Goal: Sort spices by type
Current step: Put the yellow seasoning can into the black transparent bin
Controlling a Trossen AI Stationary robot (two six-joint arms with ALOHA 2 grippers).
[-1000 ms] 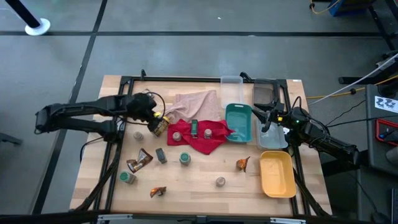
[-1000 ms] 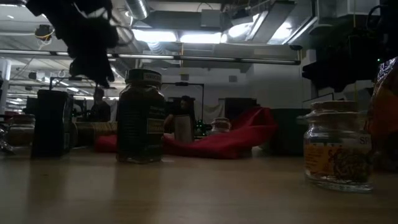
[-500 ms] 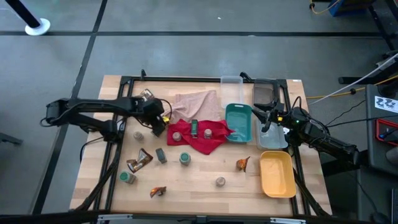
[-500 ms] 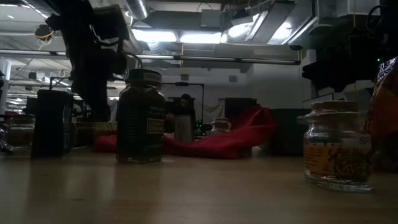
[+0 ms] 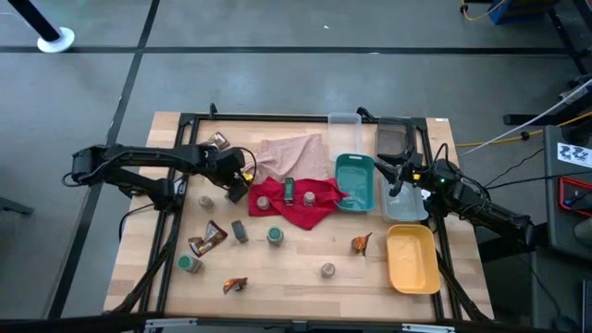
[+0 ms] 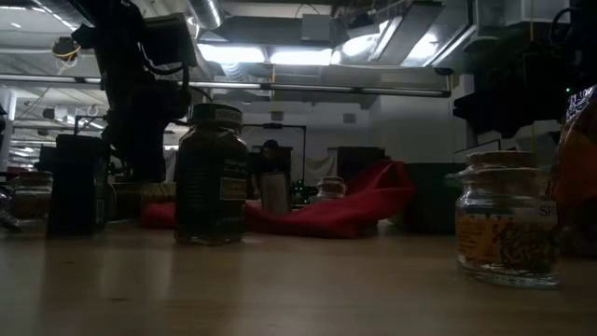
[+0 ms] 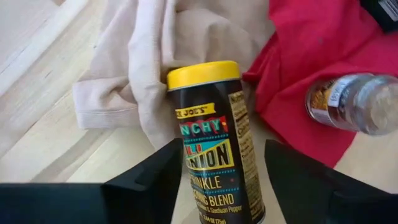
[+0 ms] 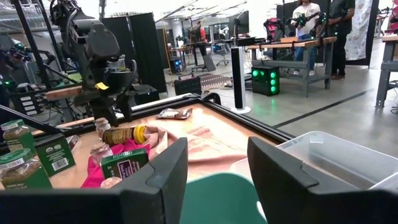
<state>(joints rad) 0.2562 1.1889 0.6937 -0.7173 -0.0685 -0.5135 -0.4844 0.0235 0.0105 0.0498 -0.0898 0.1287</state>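
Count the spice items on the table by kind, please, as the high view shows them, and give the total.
Round jars: 6
Crinkly sachets: 4
Small boxes: 2
Yellow-capped bottle: 1
Total: 13

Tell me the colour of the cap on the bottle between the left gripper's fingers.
Yellow: the bottle cap shows best in the left wrist view.
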